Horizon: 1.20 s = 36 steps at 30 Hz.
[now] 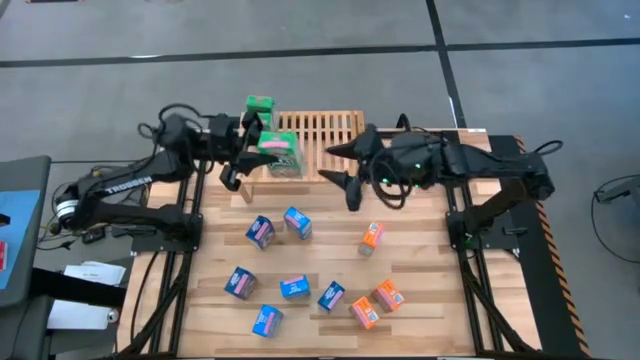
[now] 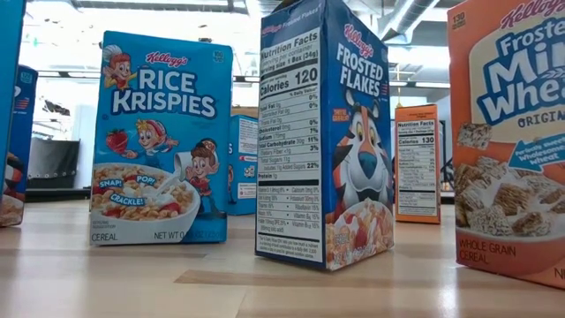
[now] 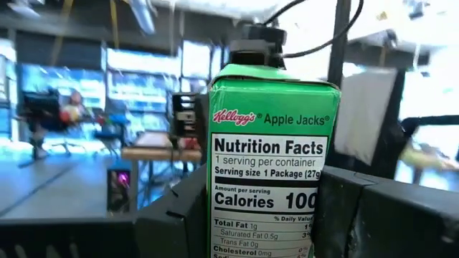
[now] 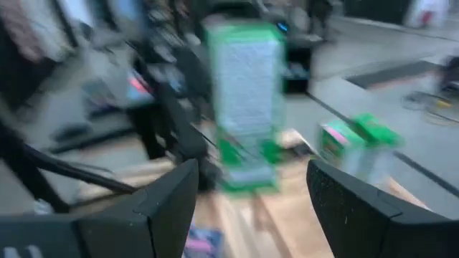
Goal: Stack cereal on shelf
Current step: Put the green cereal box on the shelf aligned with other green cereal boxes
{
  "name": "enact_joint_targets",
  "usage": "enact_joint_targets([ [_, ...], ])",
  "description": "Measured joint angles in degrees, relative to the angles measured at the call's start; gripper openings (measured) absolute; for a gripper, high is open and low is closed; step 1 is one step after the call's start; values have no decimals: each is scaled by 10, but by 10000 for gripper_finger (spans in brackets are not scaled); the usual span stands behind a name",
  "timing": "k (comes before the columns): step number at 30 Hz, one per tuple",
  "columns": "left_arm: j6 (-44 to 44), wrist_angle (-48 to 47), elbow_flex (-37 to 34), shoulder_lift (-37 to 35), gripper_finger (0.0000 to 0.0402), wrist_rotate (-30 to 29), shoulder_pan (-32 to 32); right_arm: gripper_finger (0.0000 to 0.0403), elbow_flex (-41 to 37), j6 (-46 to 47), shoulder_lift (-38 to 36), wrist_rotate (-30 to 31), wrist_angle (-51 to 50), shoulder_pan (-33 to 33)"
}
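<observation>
Green Apple Jacks box (image 3: 269, 165) clamped upright between left gripper (image 3: 265, 215) jaws, ready for shelf (image 1: 318, 135); right gripper (image 4: 247, 197) wide, empty, box ahead.

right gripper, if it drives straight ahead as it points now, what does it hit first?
Likely the green Apple Jacks box held upright in the left gripper. It sits dead centre ahead of the open right gripper, with nothing between. Depth is unclear in the blur, so treat this as probable.

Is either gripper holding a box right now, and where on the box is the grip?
The left gripper holds a green Apple Jacks box by its two opposite sides, over the shelf's left end. The right gripper is open and holds nothing.
</observation>
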Motion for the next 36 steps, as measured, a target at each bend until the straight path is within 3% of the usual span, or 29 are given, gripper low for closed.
enact_joint_targets([
  [4, -43, 95, -60, -6, 160, -21, -8, 286, -1, -15, 21, -102, 28, -25],
  [11, -39, 96, -73, -5, 160, -31, -7, 304, -3, -15, 63, -159, 57, -58],
  [20, -49, 92, -72, -19, 160, -18, 0, 393, -2, -14, 71, -162, 76, -78],
  [29, -45, 77, -72, -16, 160, -21, 0, 382, 0, -4, 57, -176, 82, -80],
  [36, -40, 73, -72, -15, 160, -26, -1, 380, -2, 1, 105, -204, 133, -101],
])
